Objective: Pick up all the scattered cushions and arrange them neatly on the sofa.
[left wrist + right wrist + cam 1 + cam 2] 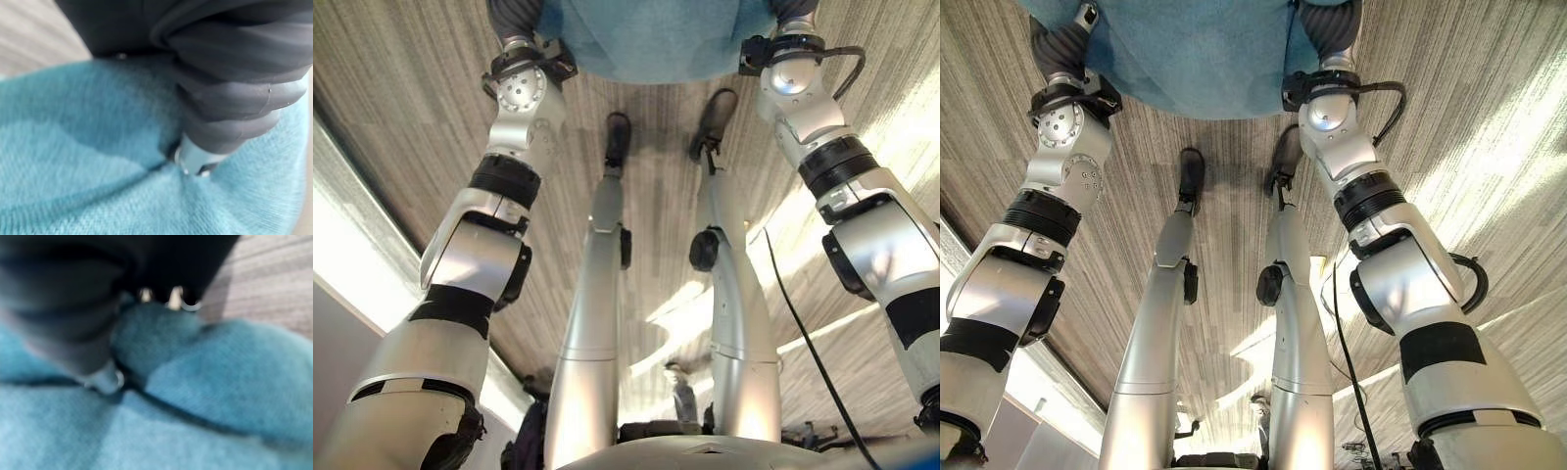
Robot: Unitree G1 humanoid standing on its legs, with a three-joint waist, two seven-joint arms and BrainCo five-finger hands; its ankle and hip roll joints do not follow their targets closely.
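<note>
Floor (1489, 147): pale grey, fine-striped carpet, with bright patches of light across it. It takes up most of both eye views.

Cushion (1185, 59): teal-blue, soft knit or fleece surface. Sits at the far edge of the eye views, between the ends of the two arms, above the floor. Both arms reach to it, one at each side. Its near edge curves down between them. Whether any part of it rests on the carpet cannot be told.

Left hand (195, 156): its dark ribbed cover lies against the cushion's left side. In the left wrist view a silver part of the hand sinks into the blue fabric, which creases around it. The fingers themselves are buried in or behind the cloth, so how far they are spread or curled cannot be told. Contact with the cushion is clear; the kind of grip is not.

Right hand (171, 297): at the cushion's right side. In the right wrist view the silver fingers (145, 294) show just past the dark cover, dug into the fabric, with a bulge of cloth bunched beneath them and a fold running off it. A silver part lower down, likely the thumb (105, 379), presses into the cushion from the other side. This hand pinches a wad of the cushion.
</note>
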